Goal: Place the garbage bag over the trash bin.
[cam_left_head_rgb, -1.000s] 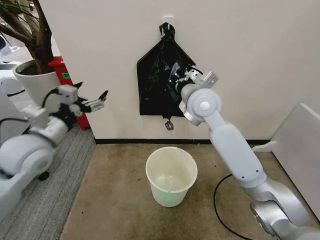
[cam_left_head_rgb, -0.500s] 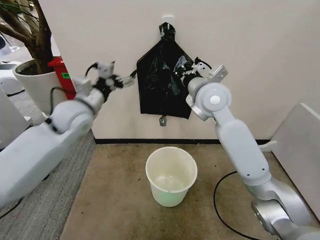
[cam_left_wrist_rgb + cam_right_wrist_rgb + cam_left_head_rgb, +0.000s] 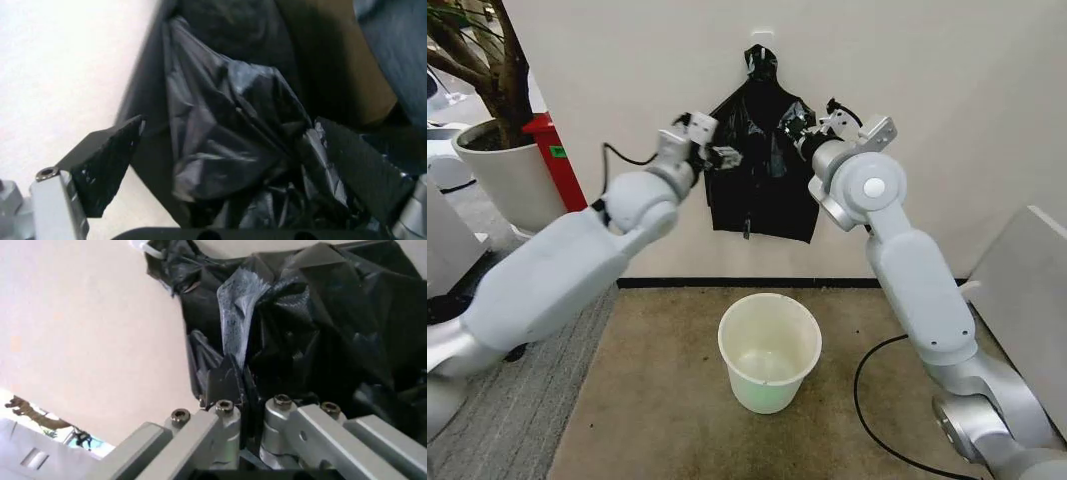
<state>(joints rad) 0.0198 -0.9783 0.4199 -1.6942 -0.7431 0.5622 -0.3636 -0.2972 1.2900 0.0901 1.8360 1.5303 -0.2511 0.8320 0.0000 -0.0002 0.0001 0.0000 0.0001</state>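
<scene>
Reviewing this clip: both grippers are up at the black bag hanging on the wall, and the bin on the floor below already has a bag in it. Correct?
Not quite. The head view shows the trash bin bare inside, no liner. The rest holds: the left gripper and right gripper are both at the garbage bag hanging on the wall.
</scene>
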